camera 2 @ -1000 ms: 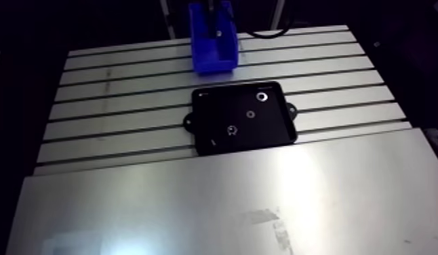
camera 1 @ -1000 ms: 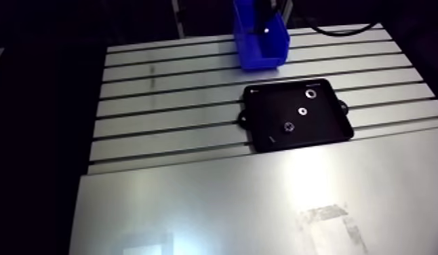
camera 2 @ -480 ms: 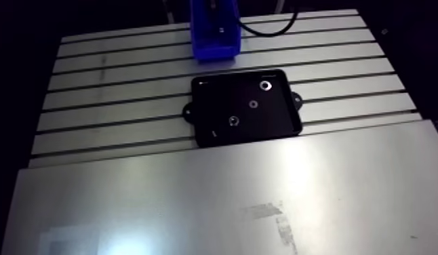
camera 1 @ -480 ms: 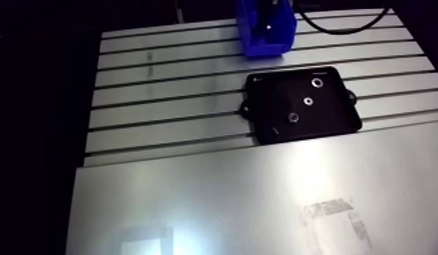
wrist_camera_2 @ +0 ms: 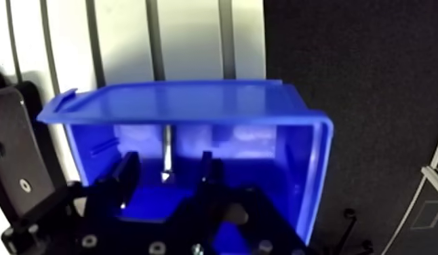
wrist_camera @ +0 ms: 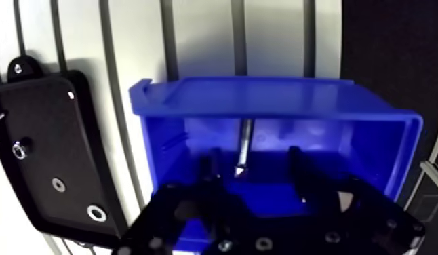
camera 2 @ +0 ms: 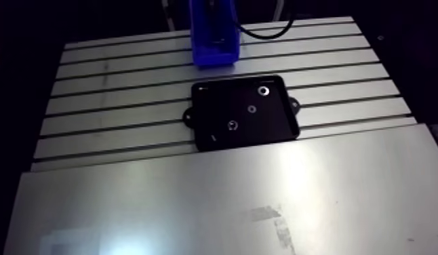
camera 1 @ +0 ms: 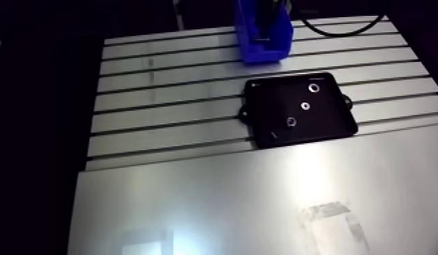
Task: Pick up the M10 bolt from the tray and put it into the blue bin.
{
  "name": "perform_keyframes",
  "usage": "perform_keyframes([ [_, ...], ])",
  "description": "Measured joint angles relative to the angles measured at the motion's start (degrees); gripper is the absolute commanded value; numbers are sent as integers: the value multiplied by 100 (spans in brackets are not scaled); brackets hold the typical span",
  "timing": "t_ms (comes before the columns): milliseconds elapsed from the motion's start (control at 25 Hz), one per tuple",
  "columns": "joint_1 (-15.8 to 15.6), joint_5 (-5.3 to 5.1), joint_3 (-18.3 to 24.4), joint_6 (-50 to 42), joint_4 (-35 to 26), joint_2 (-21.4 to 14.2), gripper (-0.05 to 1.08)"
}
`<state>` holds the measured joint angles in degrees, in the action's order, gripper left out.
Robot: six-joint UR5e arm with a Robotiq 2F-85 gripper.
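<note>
The bolt has left the gripper since just before and now lies in the bin. The arm view has shifted a little with the camera, and the tray and bin lie as they did to each other. The gripper stays over the bin, as earlier.

The slotted metal table fills most of the arm view, with a smooth plate across its near part. The black tray (camera 1: pixel 269 115) lies flat on the slots toward the middle. The blue bin (wrist_camera: pixel 262 98) stands beyond the tray at the table's far edge, near the tray but apart from it.

In the wrist view the gripper (wrist_camera: pixel 251 157) reaches down into the open bin. Its two dark fingers (wrist_camera: pixel 296 169) are spread wide and grasp nothing.

The bolt (wrist_camera: pixel 244 142) is inside the bin, in the gap between the fingers and touching neither. It lies flat on the bin's floor.

Three small metal rings (camera 1: pixel 305 105) lie on the tray, well apart from each other, in a slanting row.
</note>
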<state>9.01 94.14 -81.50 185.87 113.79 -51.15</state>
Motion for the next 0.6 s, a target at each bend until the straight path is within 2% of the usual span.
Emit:
perform_keyframes([
  [600,36,1,37,-244,-681,-1098,1],
])
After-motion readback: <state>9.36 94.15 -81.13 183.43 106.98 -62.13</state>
